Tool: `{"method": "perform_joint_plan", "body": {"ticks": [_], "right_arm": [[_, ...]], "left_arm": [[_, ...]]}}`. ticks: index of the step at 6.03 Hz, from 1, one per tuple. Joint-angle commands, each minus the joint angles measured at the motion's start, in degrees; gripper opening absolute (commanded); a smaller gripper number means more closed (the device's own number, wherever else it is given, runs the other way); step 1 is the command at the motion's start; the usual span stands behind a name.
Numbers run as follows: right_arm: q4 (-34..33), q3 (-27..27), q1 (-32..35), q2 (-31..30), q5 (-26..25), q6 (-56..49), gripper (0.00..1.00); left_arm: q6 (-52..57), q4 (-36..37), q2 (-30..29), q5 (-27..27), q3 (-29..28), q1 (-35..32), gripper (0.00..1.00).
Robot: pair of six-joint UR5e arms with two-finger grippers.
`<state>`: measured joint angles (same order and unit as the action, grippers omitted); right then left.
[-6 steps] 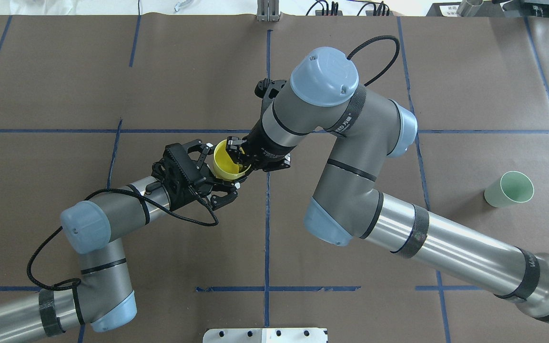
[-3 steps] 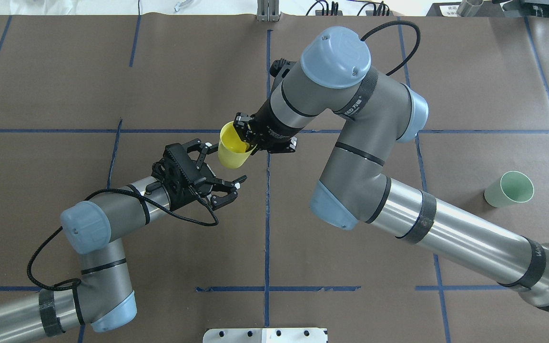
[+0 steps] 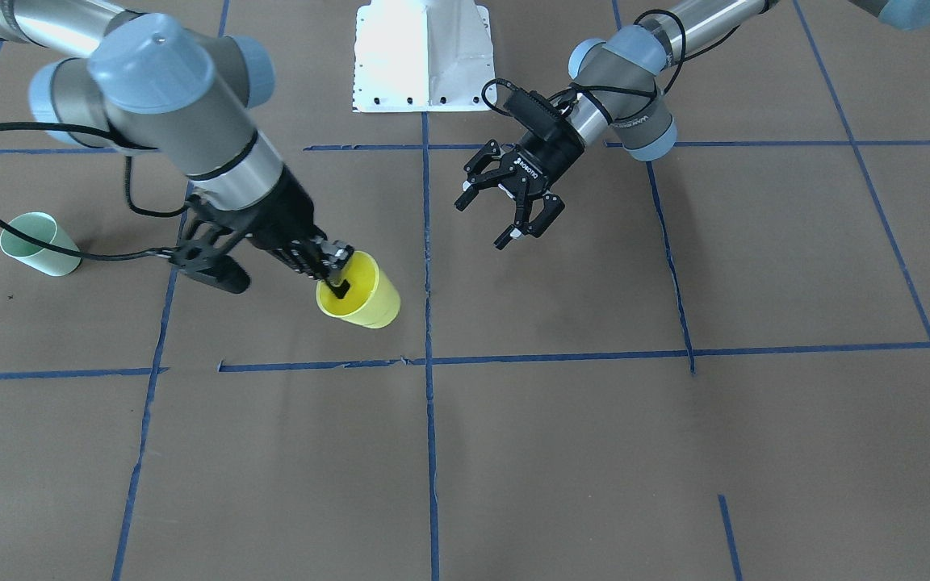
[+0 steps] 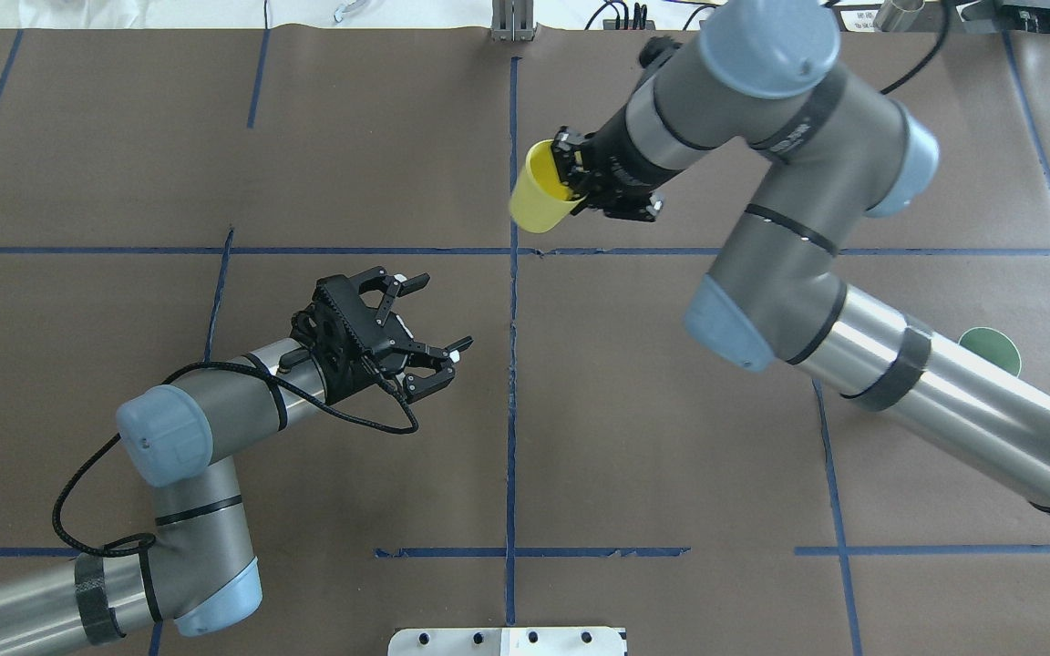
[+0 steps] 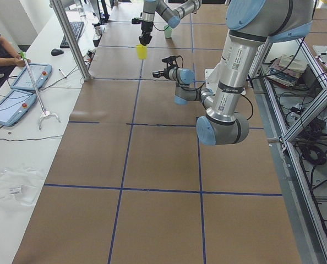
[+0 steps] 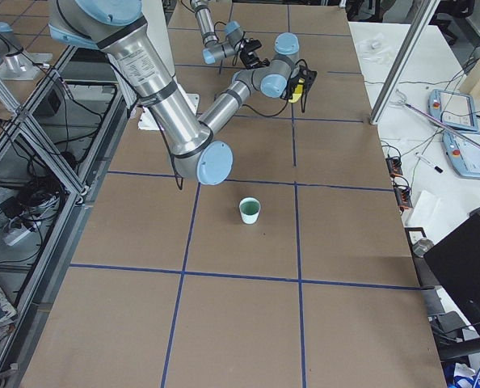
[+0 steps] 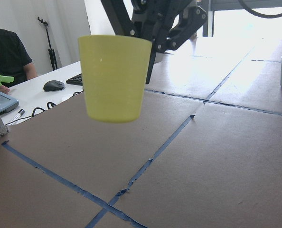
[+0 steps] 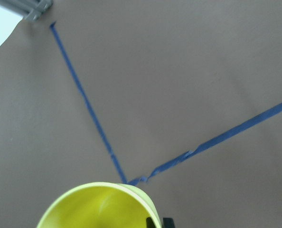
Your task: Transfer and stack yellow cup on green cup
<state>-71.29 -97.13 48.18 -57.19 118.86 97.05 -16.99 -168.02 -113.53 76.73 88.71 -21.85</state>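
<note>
The yellow cup hangs above the table, upright. My right gripper is shut on its rim, one finger inside and one outside; this also shows in the front view. The cup shows in the left wrist view, and its rim is at the bottom of the right wrist view. My left gripper is open and empty, well apart from the cup. The green cup stands on the table at the robot's far right. In the overhead view the green cup is mostly hidden behind my right arm.
A white mounting plate sits at the robot's base. Blue tape lines cross the brown table cover. A side table with tablets and a seated person lies beyond the table's far edge.
My right arm has carried the yellow cup away from the left gripper, toward the table's far side and to the right. The left gripper has stayed open and still.
</note>
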Motion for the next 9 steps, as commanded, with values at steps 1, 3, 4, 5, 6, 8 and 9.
{"method": "perform_joint_plan", "body": {"ticks": [1, 3, 4, 5, 6, 8, 9], "right_arm": [[0.3, -2.4, 5.9, -8.5, 0.2, -0.1, 0.0], [0.2, -6.8, 10.7, -19.4, 0.3, -10.4, 0.0], [0.2, -8.4, 13.0, -24.0, 0.8, -17.3, 0.0], [0.2, -9.7, 14.9, -26.7, 2.1, -21.3, 0.0], [0.2, -11.0, 16.3, -28.7, 3.1, -23.7, 0.0], [0.3, -13.3, 19.2, -32.9, 4.1, -29.2, 0.0], [0.3, -14.8, 19.6, -34.9, 4.2, -30.5, 0.0]], "left_arm": [[0.0, 0.1, 0.0, 0.0, 0.0, 0.1, 0.92], [0.0, 0.2, -1.1, -1.0, -0.5, 0.3, 0.92], [0.0, 0.2, -0.7, -1.1, -0.3, 0.2, 0.92], [-0.1, 0.2, -0.6, -1.3, -0.4, -1.2, 0.93], [-0.6, 0.3, -0.4, -2.2, -0.6, -3.0, 0.99], [-9.6, 2.8, -0.4, -2.9, -2.2, -7.1, 0.99], [-13.0, 6.6, -0.4, -2.6, -3.0, -8.8, 0.99]]}}
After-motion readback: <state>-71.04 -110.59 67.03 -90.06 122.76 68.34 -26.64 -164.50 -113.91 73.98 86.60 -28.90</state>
